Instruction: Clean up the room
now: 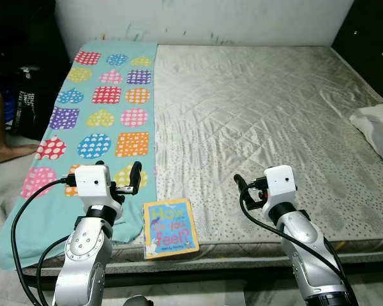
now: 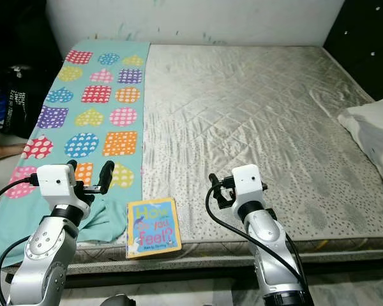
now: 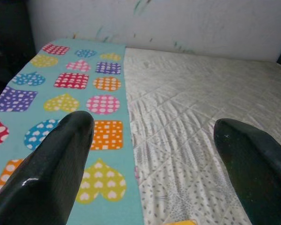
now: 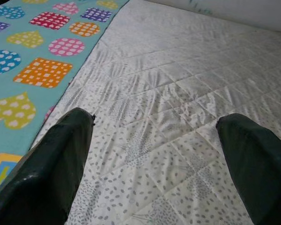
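A small board book titled "How do you feel?" lies flat at the near edge of the grey quilted mattress, just right of a teal blanket printed with coloured hearts, circles and squares. My left gripper hovers open over the blanket's near end, a little left of and beyond the book. Level with it, my right gripper hovers open above bare mattress to the book's right. Both wrist views look up the bed between spread fingers. A corner of the book shows in the right wrist view.
A white pillow lies at the bed's right edge. A person's bare foot rests on the floor left of the bed, beside a dark bag. A white wall stands behind the bed's far end.
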Tool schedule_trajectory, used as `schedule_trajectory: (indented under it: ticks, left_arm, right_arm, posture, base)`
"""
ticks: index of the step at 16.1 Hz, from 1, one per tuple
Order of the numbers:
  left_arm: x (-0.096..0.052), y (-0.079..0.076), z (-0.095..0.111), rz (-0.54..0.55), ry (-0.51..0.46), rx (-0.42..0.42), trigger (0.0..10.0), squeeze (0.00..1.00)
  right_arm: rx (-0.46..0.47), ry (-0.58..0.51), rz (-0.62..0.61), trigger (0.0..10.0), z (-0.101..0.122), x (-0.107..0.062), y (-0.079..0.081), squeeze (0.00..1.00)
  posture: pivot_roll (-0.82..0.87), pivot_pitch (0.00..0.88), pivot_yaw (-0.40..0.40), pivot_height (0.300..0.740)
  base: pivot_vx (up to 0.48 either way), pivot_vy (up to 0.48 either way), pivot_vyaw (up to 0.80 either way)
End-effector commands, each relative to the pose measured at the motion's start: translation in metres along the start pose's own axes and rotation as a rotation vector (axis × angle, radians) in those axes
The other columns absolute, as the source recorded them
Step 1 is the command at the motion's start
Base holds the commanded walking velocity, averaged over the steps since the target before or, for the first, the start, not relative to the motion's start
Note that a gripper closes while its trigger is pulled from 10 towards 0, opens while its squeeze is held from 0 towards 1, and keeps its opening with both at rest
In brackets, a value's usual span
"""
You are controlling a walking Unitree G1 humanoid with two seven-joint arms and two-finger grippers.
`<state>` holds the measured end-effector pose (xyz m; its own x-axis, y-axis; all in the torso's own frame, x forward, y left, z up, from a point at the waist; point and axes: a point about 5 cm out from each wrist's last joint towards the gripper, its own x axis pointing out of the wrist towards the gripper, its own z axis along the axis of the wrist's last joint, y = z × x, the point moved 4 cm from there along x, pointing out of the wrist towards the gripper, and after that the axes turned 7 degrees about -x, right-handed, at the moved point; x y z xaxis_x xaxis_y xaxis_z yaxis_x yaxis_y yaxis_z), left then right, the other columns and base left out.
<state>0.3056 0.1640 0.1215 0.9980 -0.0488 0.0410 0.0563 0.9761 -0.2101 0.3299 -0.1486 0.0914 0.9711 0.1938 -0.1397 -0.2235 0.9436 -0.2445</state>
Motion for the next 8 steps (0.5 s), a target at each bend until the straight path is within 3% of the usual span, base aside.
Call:
schedule_trajectory:
  ticks: [1,8]
  left_arm:
    - [0.0003,-0.0017,0.0027,-0.014,-0.007,0.005,10.0,0.00]
    - [0.0016,-0.0008,0.0020,-0.016,-0.002,0.009,10.0,0.00]
  right_arm:
    - [-0.003,0.005,-0.004,10.0,-0.0012,-0.0005,-0.0015,0.00]
    - [-0.003,0.001,-0.012,10.0,-0.0007,0.0003,-0.0019,0.00]
  posture:
    - [-0.01,0.118,-0.012,0.692]
    - [-0.01,0.113,-0.006,0.692]
  base:
    - [0.319,0.000,0.00]
    - [0.318,0.000,0.00]
